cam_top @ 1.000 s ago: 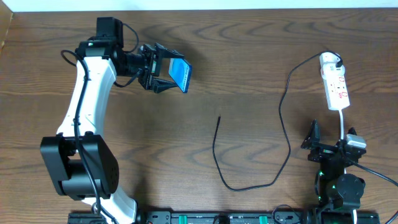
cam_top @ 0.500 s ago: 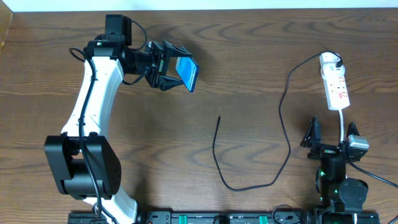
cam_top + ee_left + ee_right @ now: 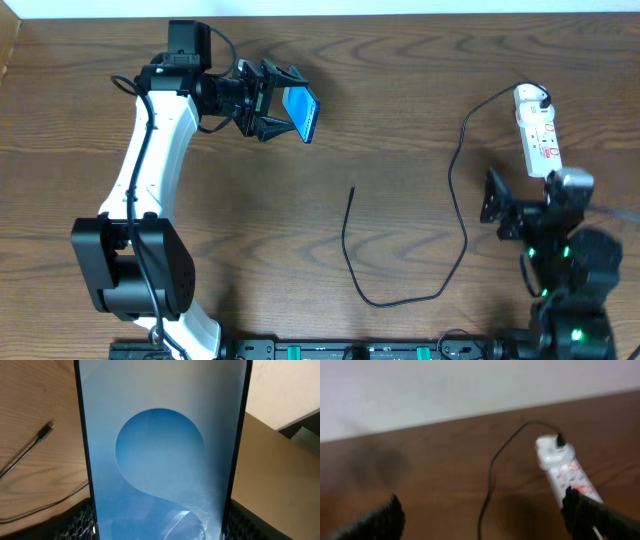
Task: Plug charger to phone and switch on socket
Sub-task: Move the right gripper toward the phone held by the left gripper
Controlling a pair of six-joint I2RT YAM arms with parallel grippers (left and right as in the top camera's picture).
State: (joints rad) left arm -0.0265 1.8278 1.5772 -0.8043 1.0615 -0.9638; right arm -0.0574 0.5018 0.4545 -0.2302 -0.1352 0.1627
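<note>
A dark wooden table [image 3: 250,220] fills the room's foreground, with a pale wall behind its far edge. The white left arm [image 3: 150,150] reaches toward the far side, and its left gripper [image 3: 283,105] clamps the phone [image 3: 300,113] by its long edges, lifted off the wood with its blue screen tilted. The right arm [image 3: 565,270] stands at the near right. The right gripper [image 3: 482,522] is spread wide and holds nothing. Just beyond it lies the white socket [image 3: 538,135]. The charger [image 3: 455,200] runs from the socket's far end and loops across the table. Its plug tip [image 3: 353,190] rests mid-table, apart from the phone.
</note>
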